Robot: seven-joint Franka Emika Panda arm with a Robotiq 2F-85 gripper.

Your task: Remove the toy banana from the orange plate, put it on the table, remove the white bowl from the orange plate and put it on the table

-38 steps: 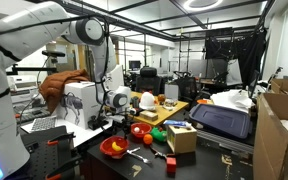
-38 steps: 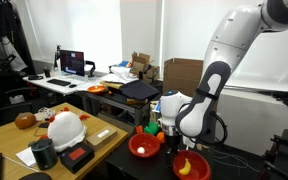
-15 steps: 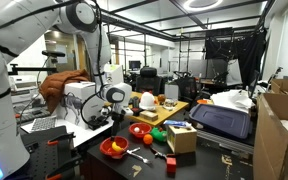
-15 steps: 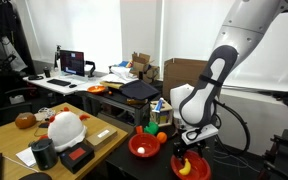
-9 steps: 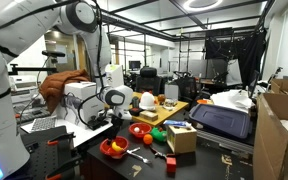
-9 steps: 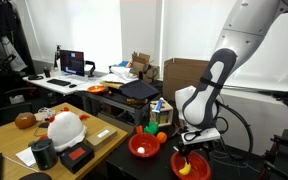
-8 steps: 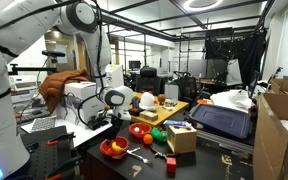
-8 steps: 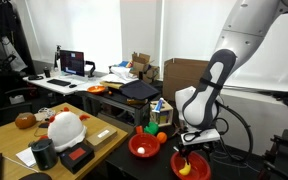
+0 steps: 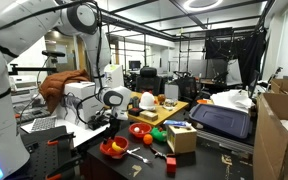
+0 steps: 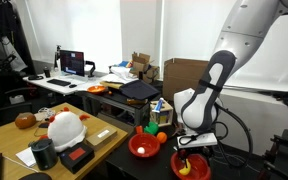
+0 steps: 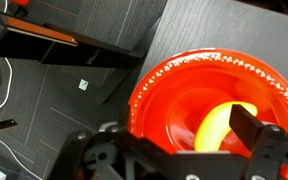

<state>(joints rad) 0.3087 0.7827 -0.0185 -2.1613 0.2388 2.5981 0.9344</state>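
Observation:
The toy banana lies yellow and curved in the orange plate. The plate stands on the dark table, near its end, in both exterior views. The banana shows as a small yellow spot in an exterior view. My gripper hangs low over the plate, open, with one dark finger beside the banana's right end. It also shows in both exterior views. No white bowl shows on the plate.
A second red-orange bowl stands close beside the plate, with a green toy and a cardboard box behind it. Small tools lie on the table. A wooden board with a white helmet is further off.
The arm has shifted a little above the orange plate and turned the gripper over the banana. In the last half second it barely moves.

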